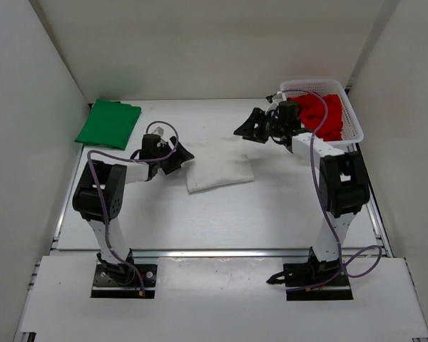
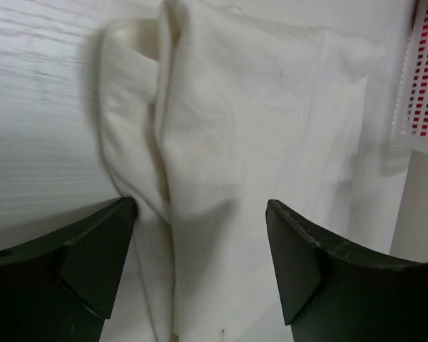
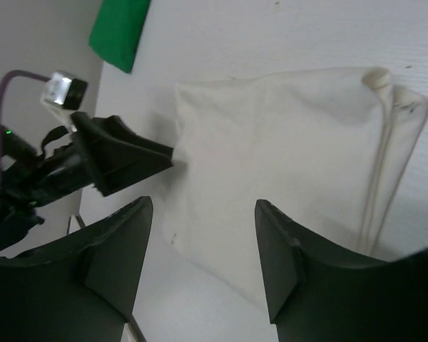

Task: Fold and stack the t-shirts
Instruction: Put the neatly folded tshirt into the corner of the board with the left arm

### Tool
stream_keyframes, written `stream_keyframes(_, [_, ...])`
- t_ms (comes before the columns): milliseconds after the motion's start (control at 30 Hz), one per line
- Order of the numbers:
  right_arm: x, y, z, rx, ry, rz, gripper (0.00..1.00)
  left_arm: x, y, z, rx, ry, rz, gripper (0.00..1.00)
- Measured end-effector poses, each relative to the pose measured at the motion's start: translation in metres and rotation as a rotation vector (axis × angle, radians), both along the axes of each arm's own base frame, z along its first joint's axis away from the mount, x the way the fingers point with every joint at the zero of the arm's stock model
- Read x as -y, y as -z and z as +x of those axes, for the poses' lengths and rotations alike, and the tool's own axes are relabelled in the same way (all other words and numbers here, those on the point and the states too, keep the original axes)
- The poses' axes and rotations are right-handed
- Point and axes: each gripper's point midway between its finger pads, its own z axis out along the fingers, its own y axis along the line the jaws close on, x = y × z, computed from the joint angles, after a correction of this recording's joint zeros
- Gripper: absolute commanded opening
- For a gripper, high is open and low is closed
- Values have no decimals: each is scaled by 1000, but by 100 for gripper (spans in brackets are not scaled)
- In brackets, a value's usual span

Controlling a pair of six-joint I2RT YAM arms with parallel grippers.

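Spread left hand [image 2: 200, 210], right hand [image 3: 203, 206] flank white shirt [image 1: 217, 171]; right wrist glimpses green shirt [image 3: 118, 28].

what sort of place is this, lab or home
Most likely a robotics lab bench: plain white panel walls box in a white table, two black-and-white robot arms are bolted at its near edge, with a folded white cloth t-shirt between them.

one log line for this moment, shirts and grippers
white t-shirt: folded, mid-table | green t-shirt: folded, far left | red t-shirt: in basket | left gripper: open | right gripper: open
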Motion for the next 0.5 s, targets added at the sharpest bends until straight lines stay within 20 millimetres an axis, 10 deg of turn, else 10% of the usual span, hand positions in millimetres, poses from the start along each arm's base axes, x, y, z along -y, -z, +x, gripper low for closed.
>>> stream_keyframes(267, [10, -15, -39, 46, 20, 75, 56, 47, 18, 9, -4, 77, -62, 22])
stream_keyframes(500, [22, 28, -83, -52, 56, 70, 55, 82, -1, 70, 13, 120, -96, 0])
